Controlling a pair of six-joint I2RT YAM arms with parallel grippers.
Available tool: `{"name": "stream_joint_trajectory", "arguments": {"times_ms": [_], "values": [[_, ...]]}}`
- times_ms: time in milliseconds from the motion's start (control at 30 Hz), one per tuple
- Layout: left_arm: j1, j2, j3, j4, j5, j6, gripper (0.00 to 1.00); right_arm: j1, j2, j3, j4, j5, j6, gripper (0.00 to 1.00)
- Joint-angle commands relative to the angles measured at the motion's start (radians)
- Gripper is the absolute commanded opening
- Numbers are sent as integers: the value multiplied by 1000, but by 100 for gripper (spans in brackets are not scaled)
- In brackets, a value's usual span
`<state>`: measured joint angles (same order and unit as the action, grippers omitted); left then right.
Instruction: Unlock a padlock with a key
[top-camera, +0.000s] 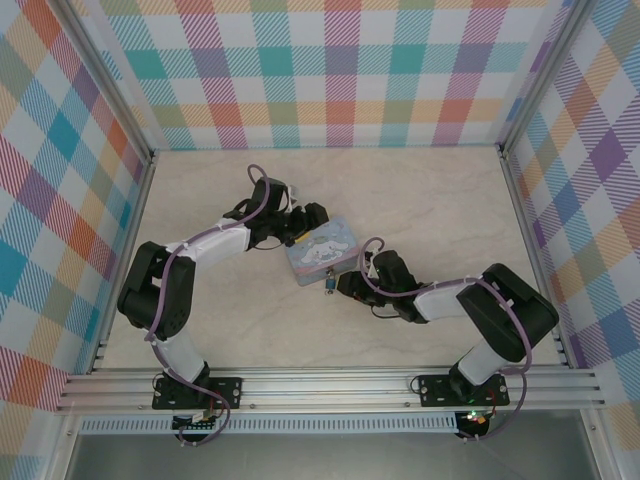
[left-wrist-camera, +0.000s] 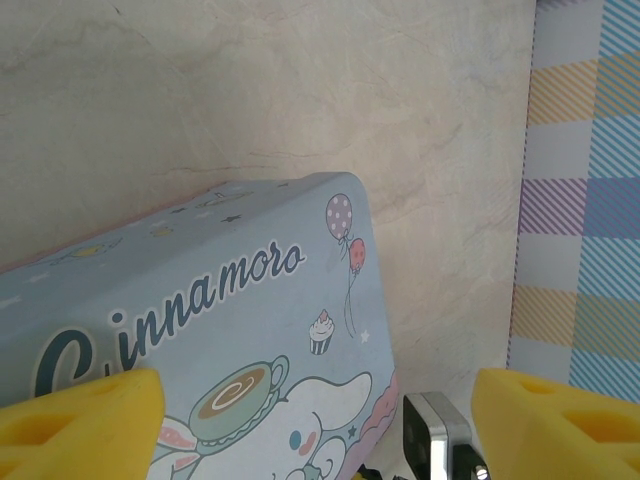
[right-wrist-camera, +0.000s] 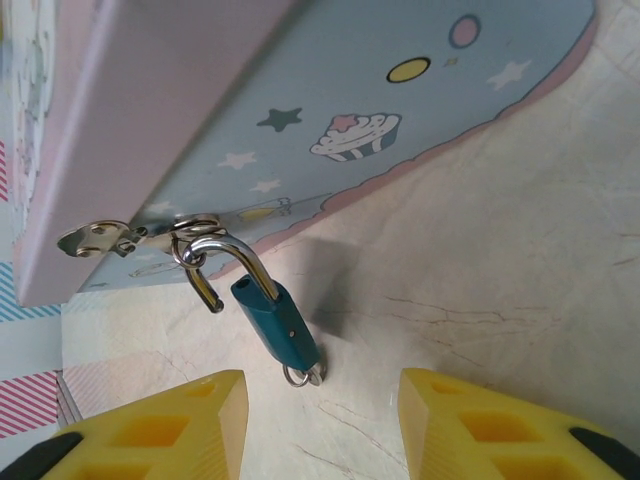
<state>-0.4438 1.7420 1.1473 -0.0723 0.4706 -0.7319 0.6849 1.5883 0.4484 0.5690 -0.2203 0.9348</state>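
Right fingers (right-wrist-camera: 170, 425) apart, padlock (right-wrist-camera: 280, 325) at tin (right-wrist-camera: 380, 90) edge

Cartoon tin (left-wrist-camera: 230, 290), left claw (left-wrist-camera: 320, 430) — spread wide

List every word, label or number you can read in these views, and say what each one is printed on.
"Cinnamoro": dark script lettering on the lid of the pale blue cartoon tin, read in the left wrist view.
From the top camera the same print is too small to read.
On the blue padlock no marking can be read.
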Motion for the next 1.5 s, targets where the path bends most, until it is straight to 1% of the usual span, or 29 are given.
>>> {"name": "stream_joint_trajectory", "arguments": {"times_ms": [0,267,333,467,800,967,1267,1467], "values": [[-4,8,-6,-12,-6,2,81,17,33,6,36,-19,19,43],[-4,11,-4,-12,-5,-3,80,24,84,13,54,-36,41,39],[-4,11,-6,-12,-4,-4,81,25,100,14,102,-47,46,38],[-4,9,-9,-11,-3,-6,81,33,122,28,114,-54,45,37],[-3,12,-15,5,3,-17,81,38,127,28,83,16,47,37],[-4,14,-15,8,9,-19,80,38,134,43,27,31,57,34],[-4,18,-15,14,10,-24,80,38,191,46,141,-9,61,33],[-4,17,-15,15,11,-28,80,37,211,49,160,-16,67,33]]}}
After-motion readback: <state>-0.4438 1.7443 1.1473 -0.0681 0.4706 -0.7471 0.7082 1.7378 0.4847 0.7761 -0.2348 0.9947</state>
